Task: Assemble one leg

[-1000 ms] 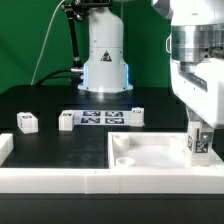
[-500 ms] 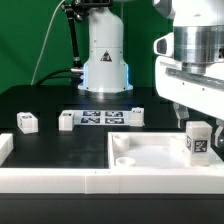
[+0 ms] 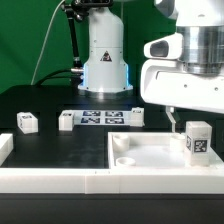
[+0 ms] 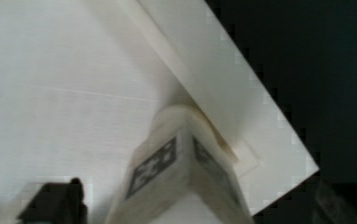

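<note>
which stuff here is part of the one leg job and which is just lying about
In the job:
- the leg, standing upright in the tray's corner at the exterior view's right
- the white tray holding it
- the claw, raised above the leg, gripping nothing

Lying about:
- three loose legs on the black table
- the marker board

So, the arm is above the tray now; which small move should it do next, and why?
Probably close the fingers on the upright leg in the tray. One leg already stands upright on the tray at the exterior view's right, and the gripper hangs above it, holding nothing.
</note>
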`<state>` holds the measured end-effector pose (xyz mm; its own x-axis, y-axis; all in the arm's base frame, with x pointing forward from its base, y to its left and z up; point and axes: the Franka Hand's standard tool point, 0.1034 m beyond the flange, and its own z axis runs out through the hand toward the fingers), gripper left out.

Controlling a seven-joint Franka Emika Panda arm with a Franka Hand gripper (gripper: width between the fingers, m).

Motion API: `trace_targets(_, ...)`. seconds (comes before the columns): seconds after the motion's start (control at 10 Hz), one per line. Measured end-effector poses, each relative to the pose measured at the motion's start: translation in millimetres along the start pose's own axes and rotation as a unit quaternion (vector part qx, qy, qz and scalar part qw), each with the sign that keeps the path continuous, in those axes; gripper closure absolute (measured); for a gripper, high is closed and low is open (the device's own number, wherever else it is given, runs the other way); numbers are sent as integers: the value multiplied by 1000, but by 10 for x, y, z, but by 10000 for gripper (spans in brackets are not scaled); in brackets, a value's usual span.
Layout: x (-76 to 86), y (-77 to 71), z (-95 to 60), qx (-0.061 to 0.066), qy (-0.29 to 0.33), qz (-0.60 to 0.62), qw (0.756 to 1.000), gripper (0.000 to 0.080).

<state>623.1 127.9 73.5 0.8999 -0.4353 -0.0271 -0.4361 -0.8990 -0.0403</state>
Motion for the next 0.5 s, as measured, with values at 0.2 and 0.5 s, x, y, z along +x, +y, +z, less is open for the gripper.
trace_targets(0.2,2,8,-9,-7,-5,-90,996,151)
trace_targets(0.5,23,31,0,-5,-1,-143,990,151)
